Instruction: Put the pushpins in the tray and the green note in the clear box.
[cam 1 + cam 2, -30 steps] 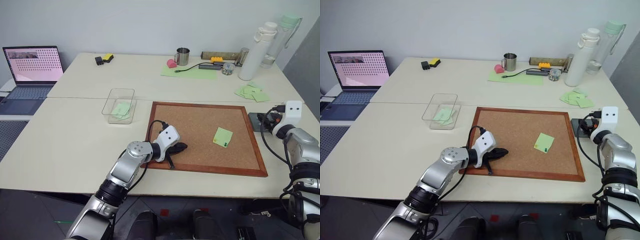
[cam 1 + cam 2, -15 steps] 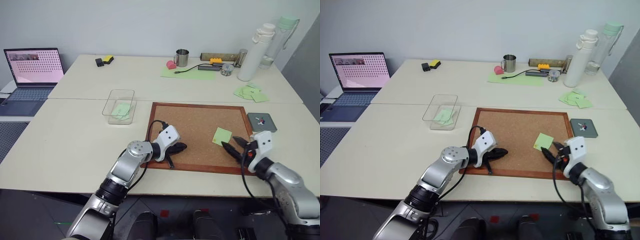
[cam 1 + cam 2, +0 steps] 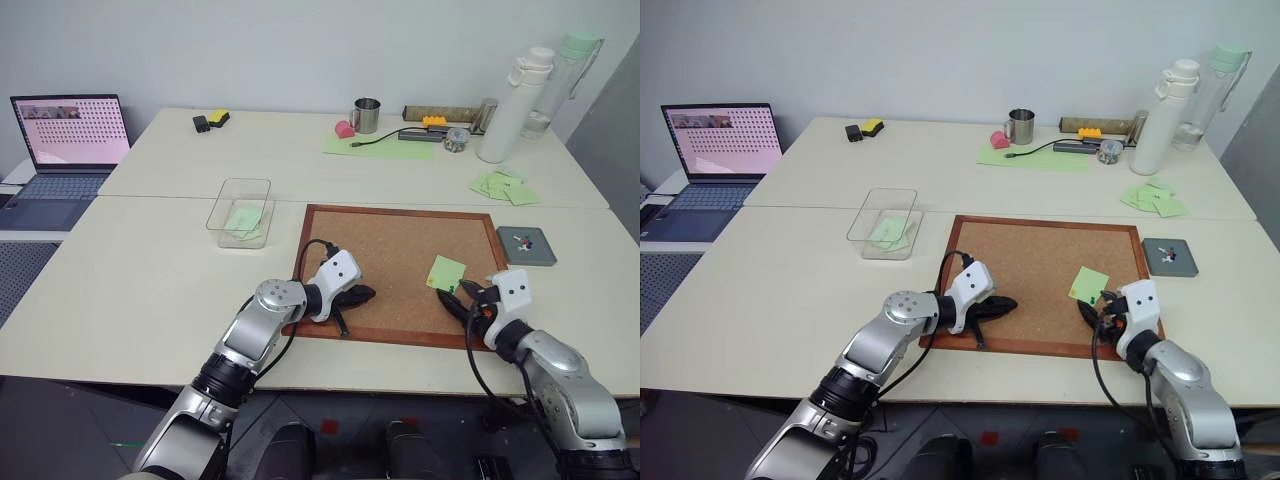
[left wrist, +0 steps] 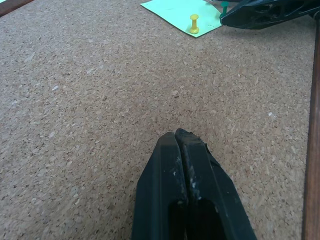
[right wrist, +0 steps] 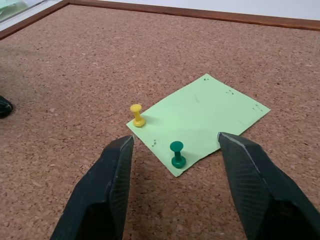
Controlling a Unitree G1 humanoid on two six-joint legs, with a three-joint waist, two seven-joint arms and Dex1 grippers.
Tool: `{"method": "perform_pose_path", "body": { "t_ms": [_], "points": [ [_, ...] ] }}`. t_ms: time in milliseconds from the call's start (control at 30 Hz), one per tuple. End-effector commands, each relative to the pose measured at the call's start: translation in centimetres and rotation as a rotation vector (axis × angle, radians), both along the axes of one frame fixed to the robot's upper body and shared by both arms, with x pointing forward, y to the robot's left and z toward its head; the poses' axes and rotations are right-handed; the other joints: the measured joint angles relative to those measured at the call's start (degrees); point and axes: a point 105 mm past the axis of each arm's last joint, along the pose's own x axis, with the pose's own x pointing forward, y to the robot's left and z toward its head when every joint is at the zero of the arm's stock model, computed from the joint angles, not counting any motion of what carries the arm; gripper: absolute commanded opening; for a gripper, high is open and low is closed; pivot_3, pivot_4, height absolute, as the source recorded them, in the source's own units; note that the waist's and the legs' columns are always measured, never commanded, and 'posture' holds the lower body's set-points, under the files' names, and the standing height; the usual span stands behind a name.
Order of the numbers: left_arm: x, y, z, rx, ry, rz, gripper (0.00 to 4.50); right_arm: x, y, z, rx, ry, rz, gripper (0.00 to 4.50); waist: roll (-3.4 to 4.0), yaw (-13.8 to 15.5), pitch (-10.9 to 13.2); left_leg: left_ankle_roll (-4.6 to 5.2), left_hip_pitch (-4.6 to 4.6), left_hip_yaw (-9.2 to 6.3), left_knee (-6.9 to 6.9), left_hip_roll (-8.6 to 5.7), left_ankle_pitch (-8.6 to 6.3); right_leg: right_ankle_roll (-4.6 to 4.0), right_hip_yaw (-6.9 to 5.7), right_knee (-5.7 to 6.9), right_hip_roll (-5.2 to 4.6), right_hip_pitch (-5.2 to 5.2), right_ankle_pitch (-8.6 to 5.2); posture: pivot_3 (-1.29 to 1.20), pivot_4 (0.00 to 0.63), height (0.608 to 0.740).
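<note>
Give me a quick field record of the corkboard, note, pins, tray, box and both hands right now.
corkboard: flat on the table, wood-framed
green note: on the corkboard, pinned by two pushpins
yellow pushpin: upright in one corner of the note
dark green pushpin: upright in the neighbouring corner
right hand: open, fingers either side of the dark green pushpin, not touching it
left hand: shut, empty, low over bare cork
tray: right of the corkboard, a few pins inside
clear box: left of the corkboard, green notes inside
</note>
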Motion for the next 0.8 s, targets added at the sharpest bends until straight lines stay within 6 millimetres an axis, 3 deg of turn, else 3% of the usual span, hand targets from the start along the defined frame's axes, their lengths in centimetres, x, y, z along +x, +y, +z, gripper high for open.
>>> {"method": "perform_pose_path", "body": {
  "t_ms": [33, 167, 333, 500, 800],
  "points": [
    [-0.5, 0.7, -2.3, 0.059, 0.071, 0.02, 0.0, 0.4, -0.2, 1.3, 0.01, -0.053, -0.004, 1.86, 0.0, 0.0, 0.0, 0.0, 0.0, 0.0, 0.0, 0.0, 0.0, 0.0, 0.0, 0.0, 0.0, 0.0, 0.0, 0.0, 0.15, 0.74],
    [-0.5, 0.7, -2.3, 0.06, 0.071, 0.021, 0.0, 0.4, -0.1, 1.4, 0.012, -0.053, -0.001, 0.88, 0.0, 0.0, 0.0, 0.0, 0.0, 0.0, 0.0, 0.0, 0.0, 0.0, 0.0, 0.0, 0.0, 0.0, 0.0, 0.0, 0.15, 0.74],
    [-0.5, 0.6, -2.3, 0.061, 0.072, 0.017, 0.0, 0.4, -0.4, 1.5, 0.014, -0.057, -0.002, 0.02, 0.0, 0.0, 0.0, 0.0, 0.0, 0.0, 0.0, 0.0, 0.0, 0.04, 0.0, 0.0, 0.0, 0.0, -0.03, 0.0, 0.15, 0.74],
    [-0.5, 0.6, -2.3, 0.063, 0.071, 0.016, 0.0, 0.2, -0.2, 2.6, 0.051, -0.089, 0.017, 0.02, 0.0, 0.0, 0.0, 0.0, 0.0, 0.0, 0.0, 0.0, 0.0, 0.04, 0.0, 0.0, 0.0, 0.0, -0.02, 0.0, 0.15, 0.74],
    [-0.7, 0.7, -2.5, 0.07, 0.077, 0.01, 0.0, -0.1, -0.5, 6.6, 0.138, -0.192, 0.029, 0.02, -0.02, 0.0, 0.0, 0.0, -0.03, -0.02, 0.0, 0.0, 0.0, 0.13, -0.01, 0.0, 0.0, -0.01, -0.07, 0.0, 0.15, 0.74]
  ]
}}
